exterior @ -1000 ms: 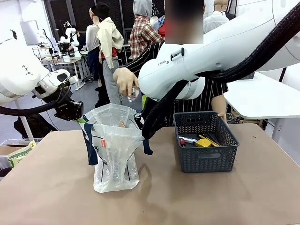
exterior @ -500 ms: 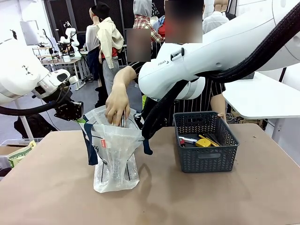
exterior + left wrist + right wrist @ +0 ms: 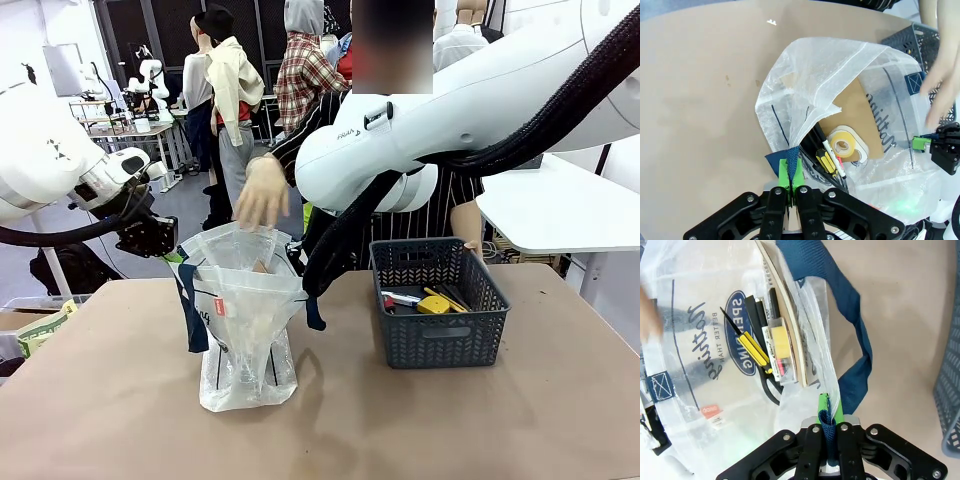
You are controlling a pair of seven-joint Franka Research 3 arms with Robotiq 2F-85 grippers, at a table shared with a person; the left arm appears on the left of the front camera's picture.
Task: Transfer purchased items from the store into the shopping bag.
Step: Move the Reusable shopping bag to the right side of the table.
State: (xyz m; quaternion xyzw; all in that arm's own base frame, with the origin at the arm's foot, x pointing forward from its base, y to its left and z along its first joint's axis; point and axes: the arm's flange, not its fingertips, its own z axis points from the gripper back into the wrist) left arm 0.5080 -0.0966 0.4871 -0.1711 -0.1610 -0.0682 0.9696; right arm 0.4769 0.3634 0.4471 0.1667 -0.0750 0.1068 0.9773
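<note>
The shopping bag [image 3: 243, 322] stands open left of centre, translucent with navy straps. My left gripper [image 3: 160, 243] is shut on its left rim and strap, seen up close as my left gripper [image 3: 791, 173]. My right gripper [image 3: 830, 413] is shut on the opposite navy strap [image 3: 855, 325]. Inside the bag lie a tape roll [image 3: 842, 145], a yellow-handled screwdriver [image 3: 752, 350], a white marker pen and a brown board [image 3: 860, 114]. The person's hand [image 3: 261, 192] hovers open just above the bag mouth. The store basket [image 3: 437, 337] at the right holds a yellow piece [image 3: 434, 304] and a white-and-red piece [image 3: 402, 297].
My right arm [image 3: 420, 130] reaches across the middle, its cables hanging in front of the bag's right side. The person stands behind the table's far edge. A green-and-white packet [image 3: 40, 327] lies off the table's left edge.
The person's hand brought an item down into the bag and has come back up out of it, empty. Both grippers kept still on the bag.
</note>
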